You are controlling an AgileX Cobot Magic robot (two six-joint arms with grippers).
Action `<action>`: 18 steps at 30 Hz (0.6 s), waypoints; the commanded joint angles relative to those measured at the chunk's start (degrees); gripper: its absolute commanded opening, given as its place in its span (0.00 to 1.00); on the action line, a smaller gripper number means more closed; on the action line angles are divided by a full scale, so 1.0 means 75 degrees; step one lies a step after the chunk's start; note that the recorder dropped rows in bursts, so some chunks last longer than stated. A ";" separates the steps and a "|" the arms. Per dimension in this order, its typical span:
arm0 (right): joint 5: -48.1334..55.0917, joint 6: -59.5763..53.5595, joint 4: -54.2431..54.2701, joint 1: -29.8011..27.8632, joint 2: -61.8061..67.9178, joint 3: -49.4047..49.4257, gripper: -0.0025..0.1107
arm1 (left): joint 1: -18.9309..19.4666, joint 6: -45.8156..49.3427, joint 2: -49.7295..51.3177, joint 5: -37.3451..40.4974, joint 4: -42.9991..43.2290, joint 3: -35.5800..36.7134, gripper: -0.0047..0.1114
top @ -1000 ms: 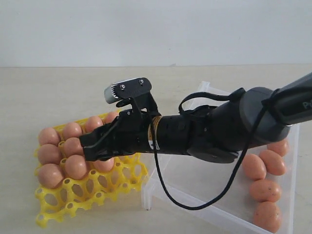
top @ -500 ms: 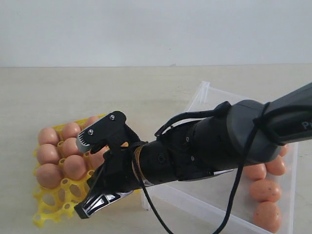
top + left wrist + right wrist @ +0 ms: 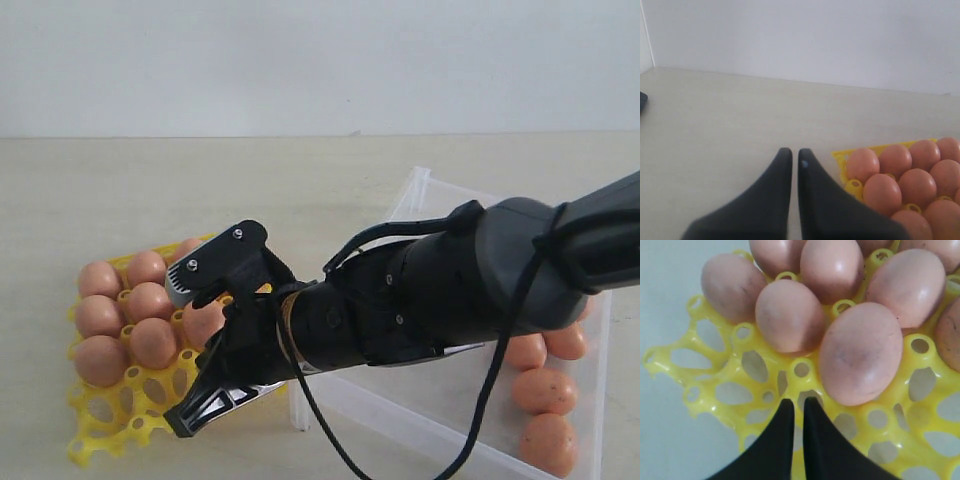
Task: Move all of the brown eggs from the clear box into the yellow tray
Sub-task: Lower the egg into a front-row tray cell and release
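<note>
Table [image 3: 150, 180]; brown eggs [image 3: 545, 390] sideways in box [image 3: 400, 412]

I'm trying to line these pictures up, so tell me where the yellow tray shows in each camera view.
Exterior view: the yellow tray sits at the lower left of the picture.
Left wrist view: only one corner is in frame, off to one side of the left gripper.
Right wrist view: it fills most of the picture, just beyond the right gripper.
Shared landmark: the brown eggs seated in its cups.
</note>
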 commanded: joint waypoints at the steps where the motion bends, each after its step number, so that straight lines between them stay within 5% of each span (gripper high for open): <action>1: 0.0009 -0.0102 -0.0056 -0.0003 -0.0103 0.0003 0.02 | 0.0019 -0.0003 -0.0027 -0.0023 0.0019 0.0019 0.08; 18: 0.0142 -0.1020 0.0639 -0.0003 -0.0103 0.0003 0.02 | 0.0019 -0.0003 -0.0027 -0.0023 0.0019 0.0019 0.08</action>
